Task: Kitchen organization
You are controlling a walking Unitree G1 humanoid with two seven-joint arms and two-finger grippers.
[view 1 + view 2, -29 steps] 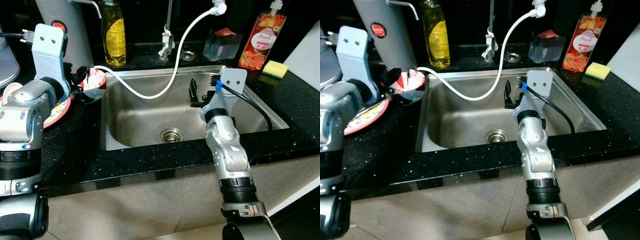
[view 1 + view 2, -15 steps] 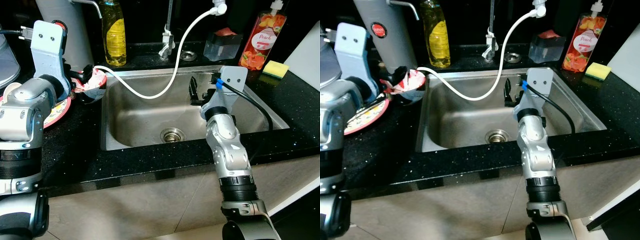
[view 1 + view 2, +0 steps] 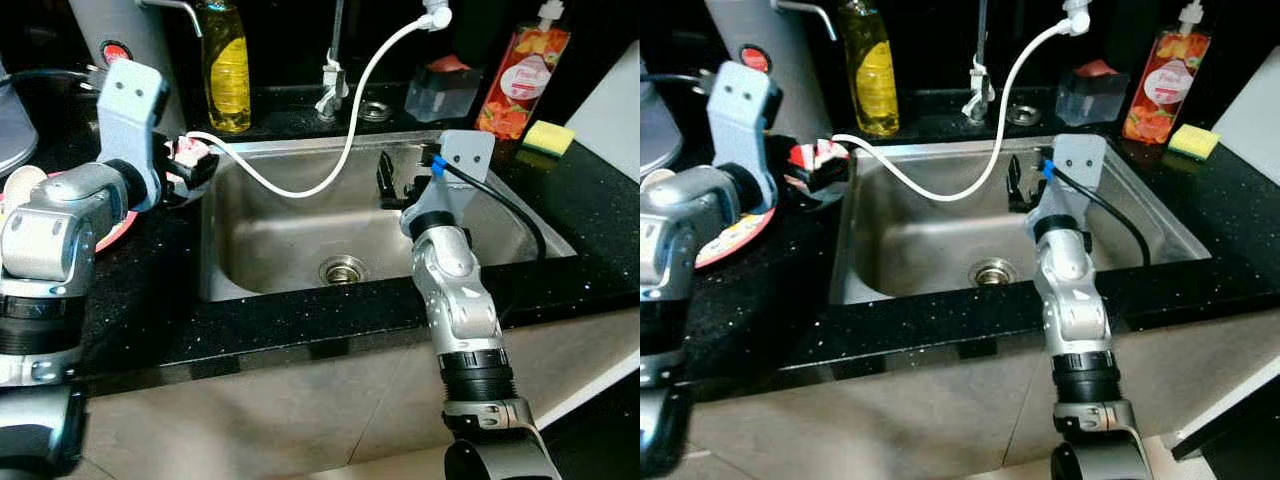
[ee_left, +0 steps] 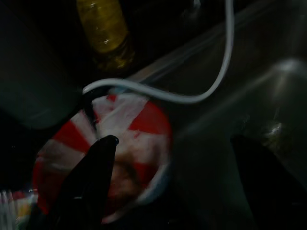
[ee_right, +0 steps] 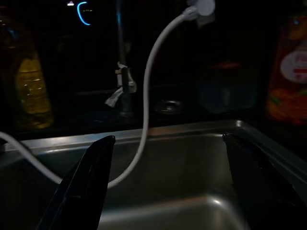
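A red and white bowl (image 3: pixel 186 158) sits on the black counter at the sink's left edge, under the white hose (image 3: pixel 340 168). My left gripper (image 3: pixel 197 172) is at the bowl and open: in the left wrist view one finger (image 4: pixel 96 167) lies over the bowl (image 4: pixel 139 129), while the other finger (image 4: pixel 259 177) is past its rim on the sink side. My right gripper (image 3: pixel 398 188) hangs open above the steel sink (image 3: pixel 270 235) near its right wall, nothing between its fingers (image 5: pixel 91 177).
A red-rimmed plate (image 3: pixel 112 222) lies left of the bowl. A yellow soap bottle (image 3: pixel 228 65), faucet (image 3: pixel 335 70), clear container (image 3: pixel 445 90), peach soap bottle (image 3: pixel 518 80) and yellow sponge (image 3: pixel 550 135) line the back. The drain (image 3: pixel 342 268) is mid-sink.
My left arm has swung right toward the sink, bringing its gripper onto the bowl; the bowl lies as before. The right arm has not moved.
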